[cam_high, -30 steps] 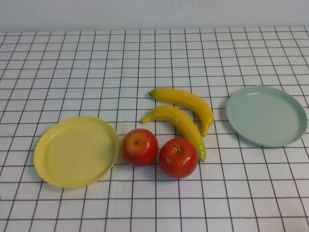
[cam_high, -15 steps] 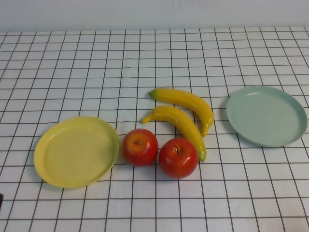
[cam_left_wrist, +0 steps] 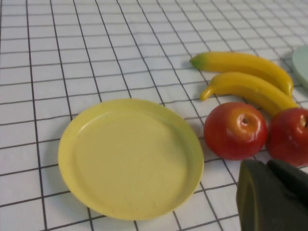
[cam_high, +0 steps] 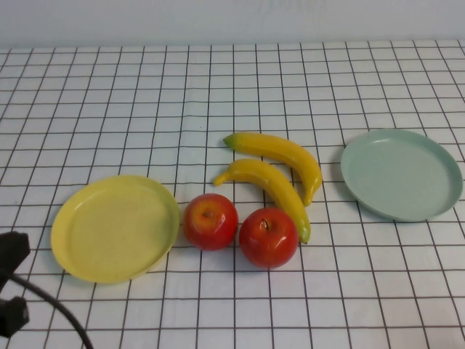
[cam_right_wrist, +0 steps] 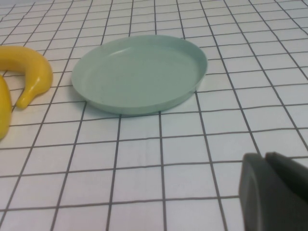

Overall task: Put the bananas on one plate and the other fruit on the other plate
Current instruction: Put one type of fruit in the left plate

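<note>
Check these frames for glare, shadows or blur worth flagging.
High view: even light, small highlights on both apples; left gripper dark at the near-left edge. Left wrist view: yellow plate sharp, gripper body a dark blur. Right wrist view: green plate clear, right gripper blurred nearby.

High view angled down, wrist views low and near, bananas [cam_high: 280,174] shared, right fingers perhaps edge-on
</note>
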{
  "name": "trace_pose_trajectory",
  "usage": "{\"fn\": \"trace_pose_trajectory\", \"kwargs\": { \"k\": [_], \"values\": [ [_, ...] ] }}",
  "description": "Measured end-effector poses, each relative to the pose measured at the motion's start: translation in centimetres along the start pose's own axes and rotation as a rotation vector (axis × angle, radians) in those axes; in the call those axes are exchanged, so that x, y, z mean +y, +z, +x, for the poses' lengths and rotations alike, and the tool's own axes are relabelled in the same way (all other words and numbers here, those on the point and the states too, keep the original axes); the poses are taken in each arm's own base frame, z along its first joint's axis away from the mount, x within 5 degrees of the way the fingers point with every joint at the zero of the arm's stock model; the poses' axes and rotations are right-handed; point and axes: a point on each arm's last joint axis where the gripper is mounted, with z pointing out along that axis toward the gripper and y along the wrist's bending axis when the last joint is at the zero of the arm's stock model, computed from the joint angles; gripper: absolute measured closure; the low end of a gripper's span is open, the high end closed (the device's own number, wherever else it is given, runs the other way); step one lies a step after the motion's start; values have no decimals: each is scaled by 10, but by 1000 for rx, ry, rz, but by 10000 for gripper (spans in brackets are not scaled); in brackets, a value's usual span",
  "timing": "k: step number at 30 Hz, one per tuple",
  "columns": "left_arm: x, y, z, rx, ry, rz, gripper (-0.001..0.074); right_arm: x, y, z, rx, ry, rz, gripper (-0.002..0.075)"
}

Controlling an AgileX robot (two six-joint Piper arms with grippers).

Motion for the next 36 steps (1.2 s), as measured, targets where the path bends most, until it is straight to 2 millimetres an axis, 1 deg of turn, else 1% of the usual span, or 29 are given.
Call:
{"fn": "trace_pose_trajectory", "kwargs": {
  "k": [6,8,9,10,11,14,15,16,17,19,23,24,25,29,33,36],
  "values": [
    [10,30,-27,153,110,1,737,0,0,0,0,0,0,741],
    [10,42,-34,214,150,4,713,0,0,0,0,0,0,741],
    [9,48,-37,244,173,7,683,0,0,0,0,0,0,741],
    [8,54,-38,269,199,6,648,0,0,0,0,0,0,741],
    [5,62,-40,295,223,13,590,0,0,0,0,0,0,741],
    [-9,85,-44,354,258,47,357,0,0,0,0,0,0,741],
    [-15,94,-46,376,265,58,263,0,0,0,0,0,0,741],
    [-20,103,-48,405,279,69,185,0,0,0,0,0,0,741],
    [-26,113,-48,442,294,78,135,0,0,0,0,0,0,741],
    [-38,133,-50,525,338,97,81,0,0,0,0,0,0,741],
    [-57,173,-57,629,359,117,67,0,0,0,0,0,0,741],
    [-60,183,-59,639,363,116,67,0,0,0,0,0,0,741],
    [-63,196,-61,651,358,119,66,0,0,0,0,0,0,741],
    [-73,232,-65,673,370,123,66,0,0,0,0,0,0,741],
    [-83,256,-63,688,385,132,66,0,0,0,0,0,0,741],
    [-88,269,-57,710,394,138,66,0,0,0,0,0,0,741]
  ]
}}
